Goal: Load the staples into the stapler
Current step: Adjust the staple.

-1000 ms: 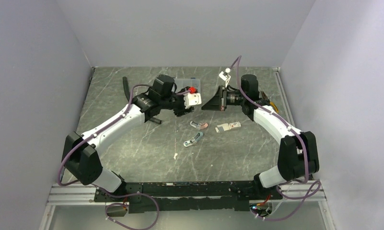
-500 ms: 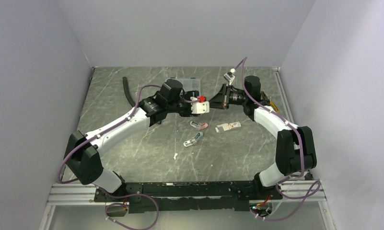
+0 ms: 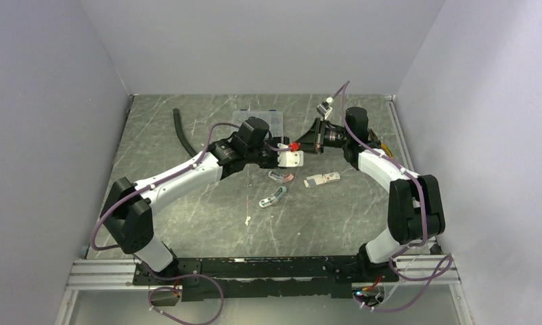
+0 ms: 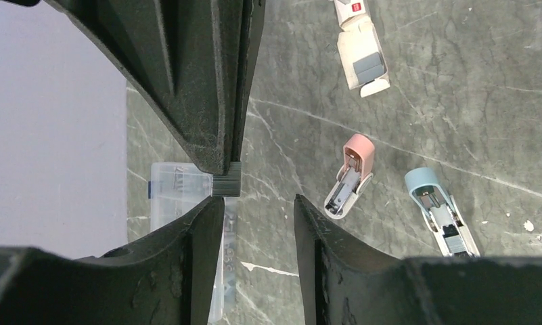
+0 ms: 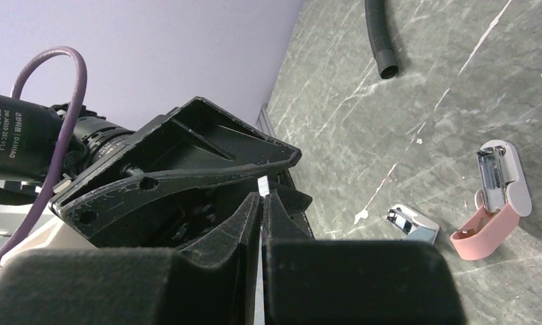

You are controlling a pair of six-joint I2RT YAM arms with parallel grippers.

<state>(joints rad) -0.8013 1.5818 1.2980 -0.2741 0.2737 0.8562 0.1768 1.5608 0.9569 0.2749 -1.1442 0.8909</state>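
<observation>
Behind the left pincer (image 4: 258, 210) and right pincer (image 5: 262, 203), with their scuffed matt-black wedge fingers (image 4: 193, 237), the left arm (image 3: 180, 177) and right arm (image 3: 379, 168) wear white shells, black joints and a looping purple cable (image 5: 49, 49) each.

- Right gripper (image 5: 262, 206): fingers pressed together on the staples (image 5: 262, 184), a thin pale strip poking above the tips.
- Left gripper (image 5: 291, 177): black, directly ahead, with a purple cable (image 5: 48, 74).
- Table (image 5: 457, 101): dark veined stone.
- Pink stapler (image 5: 494, 203): lying open.
- Second stapler (image 5: 413, 225): just beside the pink one, also lying open.
- Black hose (image 5: 379, 37): near the wall-side edge.
</observation>
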